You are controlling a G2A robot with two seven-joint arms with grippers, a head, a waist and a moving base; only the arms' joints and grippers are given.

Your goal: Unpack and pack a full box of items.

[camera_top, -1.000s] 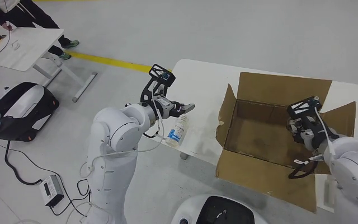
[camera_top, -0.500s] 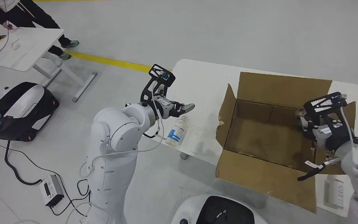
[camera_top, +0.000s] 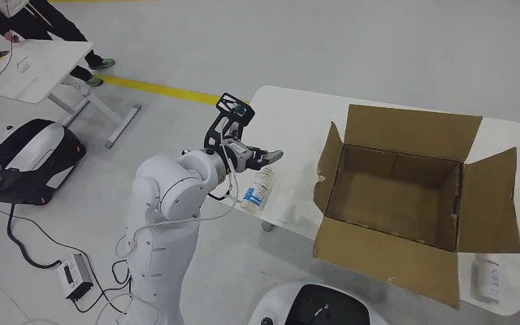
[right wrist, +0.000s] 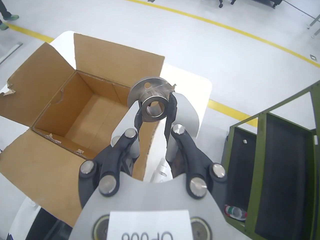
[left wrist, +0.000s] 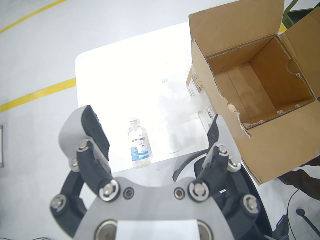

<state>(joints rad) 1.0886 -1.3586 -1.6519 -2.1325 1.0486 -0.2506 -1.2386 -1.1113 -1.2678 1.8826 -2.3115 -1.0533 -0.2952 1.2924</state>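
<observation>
Cardboard box (camera_top: 382, 256) stands on the white table (camera_top: 301, 122), all four flaps open and its brown floor showing. White printed stickers sit on its outer wall (left wrist: 262, 151), too small to read.

Right gripper (right wrist: 155, 112): jaws pinch a metal flanged bushing (right wrist: 147, 89) by its hub, bore facing the camera, held in the air beside the box (right wrist: 37, 156). There is a white printed tag on the wrist plate.

Clear bottle (camera_top: 256, 192) lies on its side at 9 o'clock from the box, near the table edge. Its label (left wrist: 140, 148) is white and blue with print.

Left gripper (camera_top: 256, 134) hangs at 12 o'clock from the bottle (left wrist: 140, 146), apart from it. Seen from its own wrist (left wrist: 151, 121), the jaws are spread wide and hold nothing.

White bottle lies at 4 o'clock from the box, just beside it; its print is illegible.
</observation>
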